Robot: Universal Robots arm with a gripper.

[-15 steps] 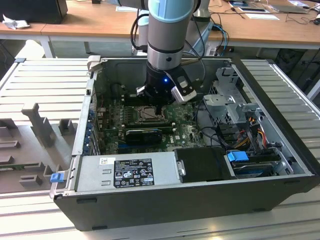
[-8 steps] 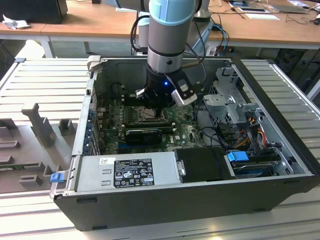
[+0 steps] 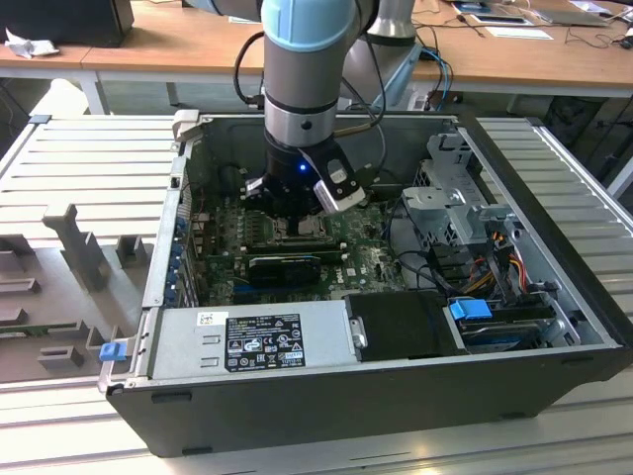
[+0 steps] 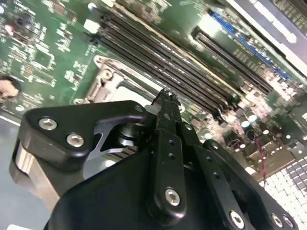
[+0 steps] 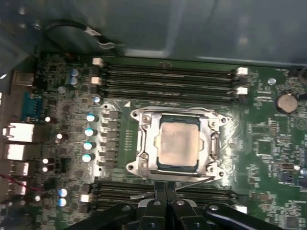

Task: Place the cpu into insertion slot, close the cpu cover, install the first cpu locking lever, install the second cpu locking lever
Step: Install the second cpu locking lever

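Cpu [image 5: 178,143]: pale silver square, seated flat in the slot [image 5: 176,143] near the middle of the green board [image 5: 268,143]. Cover [image 5: 209,143]: silver frame lying down around the chip, its window showing the metal top. A thin lever [image 5: 192,182] lies along the slot's edge nearest the claw; whether it is latched cannot be told.

Claw [image 5: 165,194]: black fingers drawn together, narrow, holding nothing, tips just beside that slot edge. In the second wrist view the claw [image 4: 165,98] points down at the silver frame [image 4: 108,79].

Memory slots [image 5: 168,79]: long black rows on the slot's far side, more beside the claw.

Case [image 3: 396,396]: open black computer chassis on the ribbed metal desk [image 3: 89,168]; the arm [image 3: 307,99] reaches down into its middle.
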